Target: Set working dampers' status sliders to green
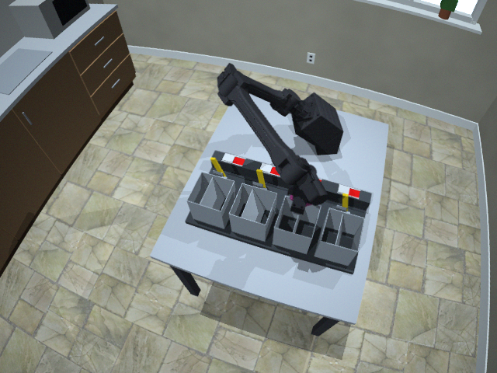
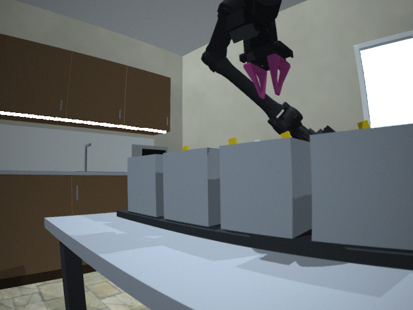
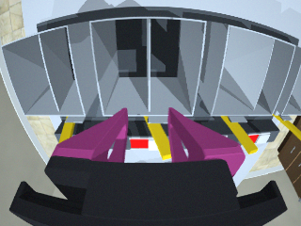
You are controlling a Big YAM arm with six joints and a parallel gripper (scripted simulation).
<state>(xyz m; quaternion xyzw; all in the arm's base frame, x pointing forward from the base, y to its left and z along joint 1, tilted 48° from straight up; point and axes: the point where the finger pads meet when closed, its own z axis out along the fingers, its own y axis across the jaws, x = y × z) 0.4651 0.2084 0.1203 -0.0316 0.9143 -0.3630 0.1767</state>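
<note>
Open air separates the raised gripper (image 2: 270,95) (image 3: 148,114) from the boxes; upright yellow levers (image 1: 261,178) (image 2: 232,141) (image 3: 160,138) obstruct passage along their slider side.

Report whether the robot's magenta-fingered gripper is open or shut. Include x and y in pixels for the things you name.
The magenta-fingered gripper (image 2: 269,95) (image 3: 148,114) is partly open: a gap shows between its fingertips, nothing held there.
</note>
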